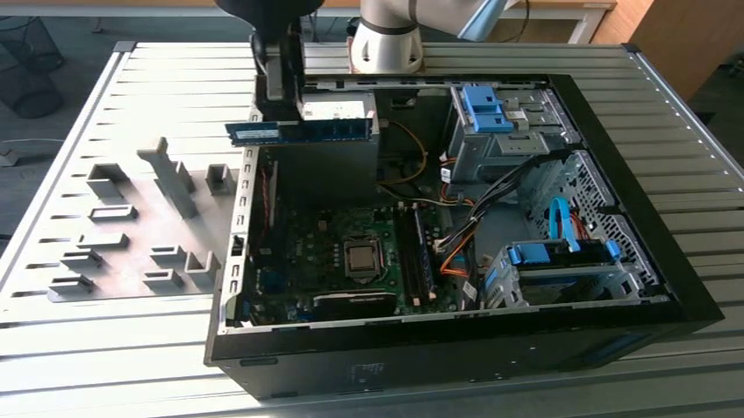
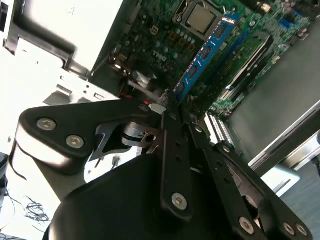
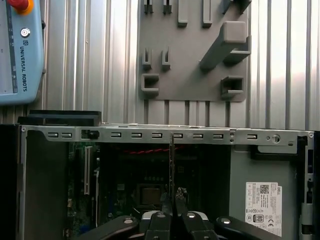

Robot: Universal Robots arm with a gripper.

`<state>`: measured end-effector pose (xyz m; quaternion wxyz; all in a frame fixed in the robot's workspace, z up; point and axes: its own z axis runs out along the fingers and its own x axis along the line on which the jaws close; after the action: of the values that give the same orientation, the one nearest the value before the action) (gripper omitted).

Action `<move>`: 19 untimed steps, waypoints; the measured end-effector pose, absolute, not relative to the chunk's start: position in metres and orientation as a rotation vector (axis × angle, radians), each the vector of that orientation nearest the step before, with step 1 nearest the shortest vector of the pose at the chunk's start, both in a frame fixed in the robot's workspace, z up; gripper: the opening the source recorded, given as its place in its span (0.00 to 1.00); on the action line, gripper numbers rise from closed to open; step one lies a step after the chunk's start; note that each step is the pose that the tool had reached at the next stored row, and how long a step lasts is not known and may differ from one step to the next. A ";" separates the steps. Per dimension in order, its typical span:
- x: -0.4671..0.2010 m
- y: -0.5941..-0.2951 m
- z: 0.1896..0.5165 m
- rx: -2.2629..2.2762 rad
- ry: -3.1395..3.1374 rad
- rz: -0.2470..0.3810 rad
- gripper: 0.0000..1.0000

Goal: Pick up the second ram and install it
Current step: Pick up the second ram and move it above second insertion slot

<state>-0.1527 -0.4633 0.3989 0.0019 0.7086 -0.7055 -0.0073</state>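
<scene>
The jaws of a robot arm (image 1: 389,35) are closed on the second ram (image 1: 300,131), a thin blue memory stick. It is held in the air above the far corner of an open computer case (image 1: 651,287), on the exterior view's left. The case lies on its side on a ribbed metal bench (image 1: 117,348).

In the exterior view the stick is level and stands on its long edge. Its long axis runs from that view's left to its right. The jaws pinch it near its middle, so it juts out on both sides. It hangs well clear of the motherboard (image 1: 314,252) below.

In the second wrist view the stick (image 2: 202,55) reaches straight out from the jaws, its far end toward the silver processor (image 2: 200,17). In the first wrist view it shows edge-on as a thin dark line (image 3: 171,165). A grey fixture plate (image 3: 192,50) lies on the bench beside the case.
</scene>
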 end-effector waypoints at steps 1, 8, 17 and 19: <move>-0.151 -0.463 0.399 2.224 -2.214 -0.023 0.14; -0.134 -0.463 0.399 2.224 -2.214 -0.023 0.14; -0.108 -0.463 0.399 2.224 -2.214 -0.023 0.14; -0.102 -0.463 0.399 2.224 -2.214 -0.023 0.14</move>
<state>-0.1021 -0.4633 0.3988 0.0019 0.7087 -0.7055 -0.0073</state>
